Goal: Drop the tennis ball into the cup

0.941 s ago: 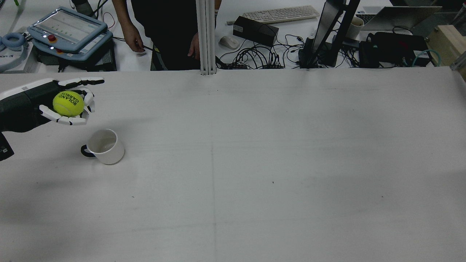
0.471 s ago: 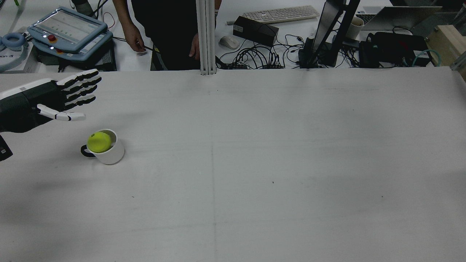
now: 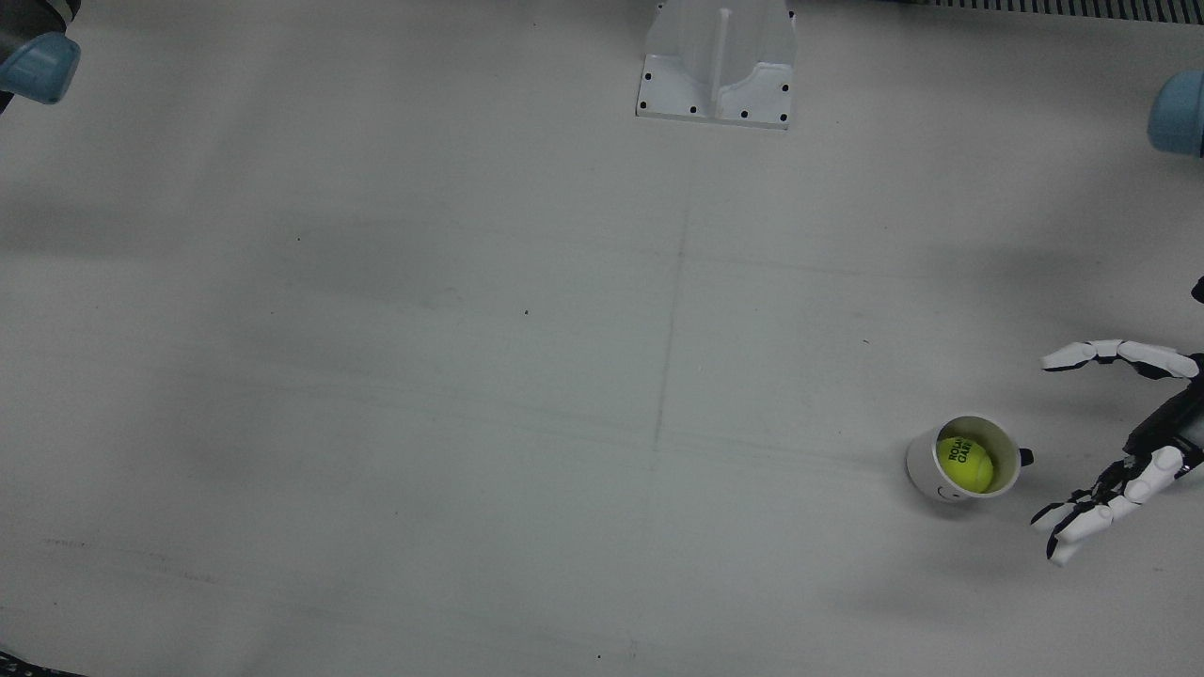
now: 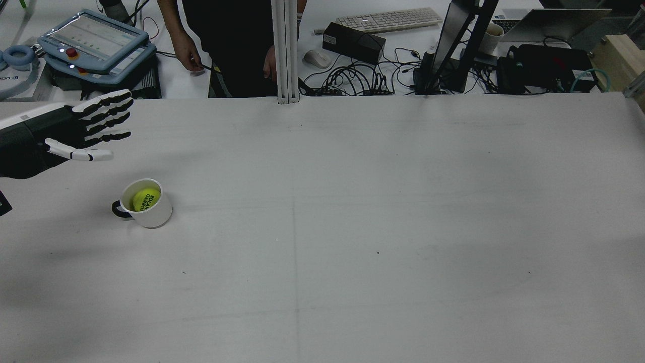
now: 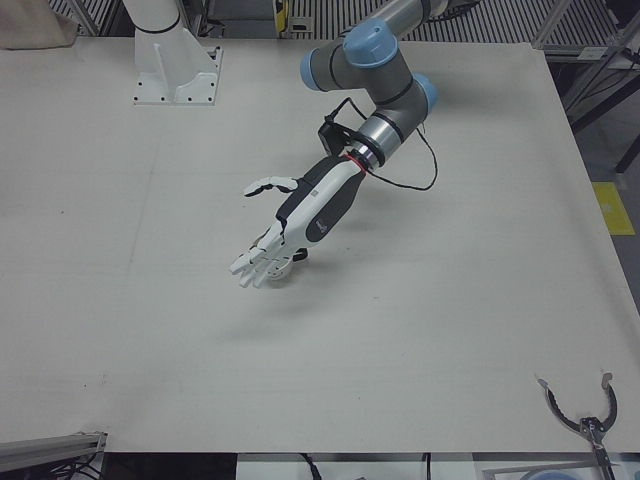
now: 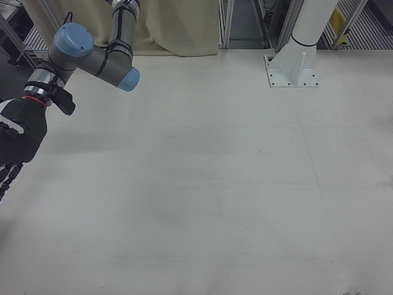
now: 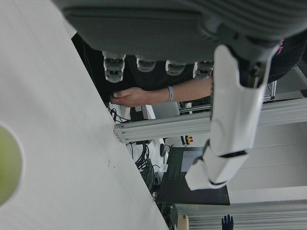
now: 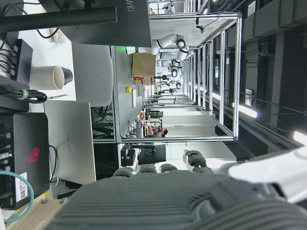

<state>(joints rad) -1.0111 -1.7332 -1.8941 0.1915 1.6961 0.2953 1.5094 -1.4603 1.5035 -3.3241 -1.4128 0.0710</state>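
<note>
The yellow-green felt tennis ball (image 4: 146,199) sits inside the white ceramic cup (image 4: 152,214) on the grey worktop (image 4: 352,227). The left hand (image 4: 85,128) hovers nearby, fingers spread (holding nothing).

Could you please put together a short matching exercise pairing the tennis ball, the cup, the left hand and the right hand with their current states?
Things:
1. tennis ball
2. cup
3. left hand
4. right hand

States:
A. open, fingers spread, above the table beside the cup
B. upright on the table, white with a dark handle
C. off at the table's far edge, nowhere near the cup
D. resting inside the cup

Pairs: 1-D, 2-B, 3-A, 4-C
</note>
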